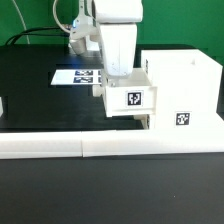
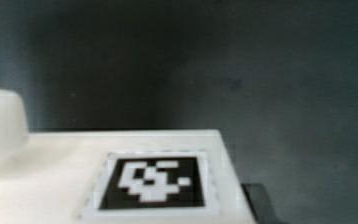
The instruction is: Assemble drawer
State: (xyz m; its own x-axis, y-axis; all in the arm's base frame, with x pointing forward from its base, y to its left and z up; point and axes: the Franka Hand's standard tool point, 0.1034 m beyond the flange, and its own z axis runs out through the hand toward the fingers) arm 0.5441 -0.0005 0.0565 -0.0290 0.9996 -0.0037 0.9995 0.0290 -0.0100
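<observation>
At the exterior view's far left edge a small white piece (image 1: 3, 106) pokes into the frame on the black table (image 1: 40, 90). Further right, toward the back, the marker board (image 1: 72, 75) lies flat on the table with its printed tags facing up. Along the front runs the long white bar (image 1: 60, 146), stretching across the whole width of the scene. Just right of centre the arm (image 1: 112, 35) comes down from above, and its gripper (image 1: 122, 82) sits right at the top of a small white tray (image 1: 128, 99) whose tagged face looks toward the camera; the fingers are hidden behind the arm's body and the tray, so I cannot tell whether they are spread or clamped on it. The tray is partway into the left side of the large boxy housing (image 1: 185, 90), which stands at the exterior view's right with a tag on its near wall. In the wrist view the tray's tagged white surface (image 2: 149, 180) fills the lower part, blurred, against the dark table (image 2: 211, 60)
</observation>
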